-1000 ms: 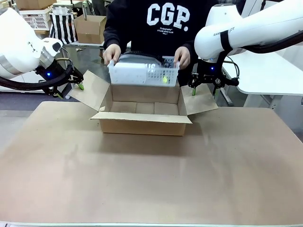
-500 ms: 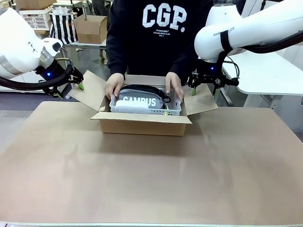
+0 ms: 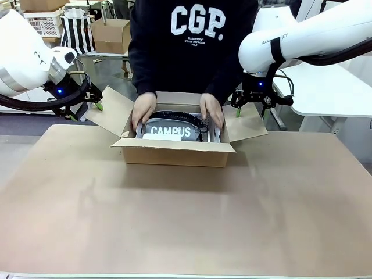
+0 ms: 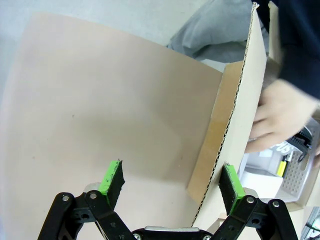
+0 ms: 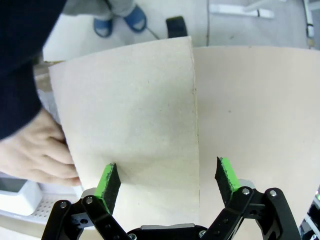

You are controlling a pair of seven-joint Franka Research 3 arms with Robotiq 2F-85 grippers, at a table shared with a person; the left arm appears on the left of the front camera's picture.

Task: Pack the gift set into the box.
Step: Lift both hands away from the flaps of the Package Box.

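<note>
We see the broad worktop (image 3: 186, 221) carrying the box (image 3: 174, 152), its flaps open, with the gift set (image 3: 170, 131) sitting inside. The person's hands (image 3: 142, 110) crowd both ends of the set. Our left hand (image 4: 172, 182) and right hand (image 5: 167, 180) hang at the side flaps (image 3: 110, 107), both spread apart and empty.

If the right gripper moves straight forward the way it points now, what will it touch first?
Most likely the side flap of the box, which lies right ahead of the open right gripper. Depth is unclear, so I cannot say how near.
</note>
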